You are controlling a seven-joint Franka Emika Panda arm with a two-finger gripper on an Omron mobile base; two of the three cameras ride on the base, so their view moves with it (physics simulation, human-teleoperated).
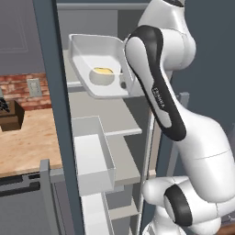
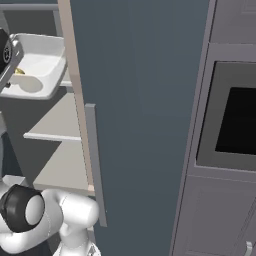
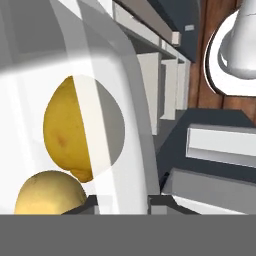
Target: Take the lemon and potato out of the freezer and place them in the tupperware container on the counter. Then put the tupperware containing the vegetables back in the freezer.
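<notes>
My gripper [image 3: 122,204] is shut on the rim of the white tupperware container [image 1: 94,55], which it holds tilted in the air at the level of an upper shelf inside the freezer [image 1: 49,92]. In the hand view the lemon [image 3: 62,130], with its small nub, lies in the tub, half behind the translucent rim [image 3: 107,100]. The paler potato [image 3: 47,197] rests right beside it. In the left base view something yellow [image 1: 103,71] shows in the tub's hollow. The right base view has the tupperware container [image 2: 40,62] at the upper left.
Pale grey freezer shelves [image 1: 108,117] lie below the tub, and white door bins [image 1: 92,156] stand on the open door at left. The beige counter [image 1: 27,137] with a dark box [image 1: 11,114] is beyond the door. An oven [image 2: 235,120] is at right.
</notes>
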